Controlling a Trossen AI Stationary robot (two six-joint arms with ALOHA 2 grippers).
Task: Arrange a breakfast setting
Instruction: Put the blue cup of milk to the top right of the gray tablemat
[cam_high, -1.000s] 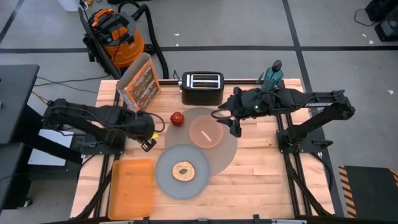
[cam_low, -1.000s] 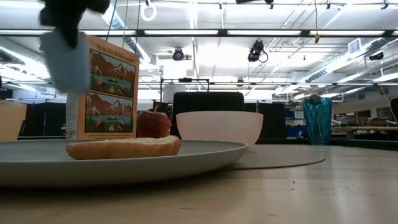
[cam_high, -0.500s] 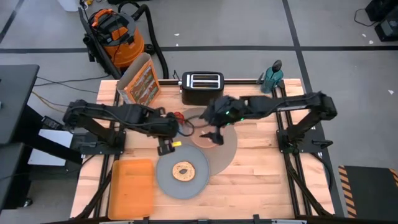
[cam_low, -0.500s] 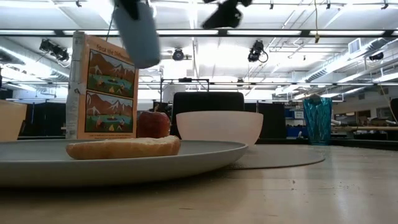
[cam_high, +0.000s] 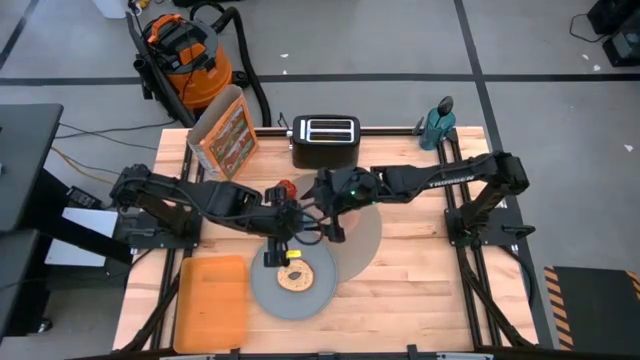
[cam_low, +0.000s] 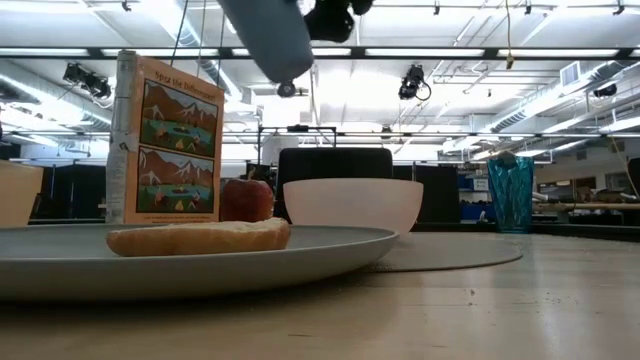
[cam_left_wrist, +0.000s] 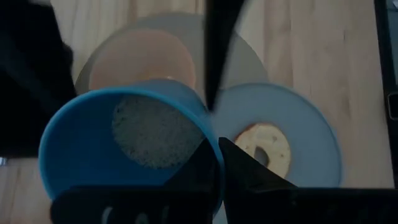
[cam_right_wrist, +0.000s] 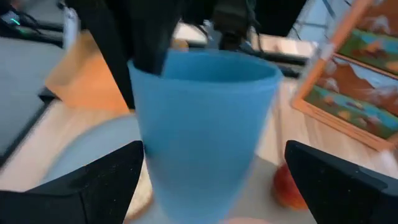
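The left tool (cam_high: 283, 222) holds the small blue cup (cam_left_wrist: 134, 149) in the air, one finger (cam_left_wrist: 205, 171) inside the rim and the cup's wall pinched between the two. In the low view the cup (cam_low: 268, 38) hangs tilted, high above the pink bowl (cam_low: 352, 204). The right tool (cam_high: 330, 222) sits just beside the cup, over the bowl, with its fingers (cam_right_wrist: 102, 180) spread wide on either side of the cup and not touching it.

The bowl rests on the large round mat (cam_high: 368, 228). The grey plate (cam_high: 268, 290) overlaps the mat's edge on the side nearer the orange tray (cam_high: 212, 300) and carries a bagel (cam_high: 294, 276). The red apple (cam_low: 246, 200) stands on the table close beside the bowl, between it and the cereal box (cam_high: 227, 135). A black toaster (cam_high: 325, 140) sits beyond the mat.
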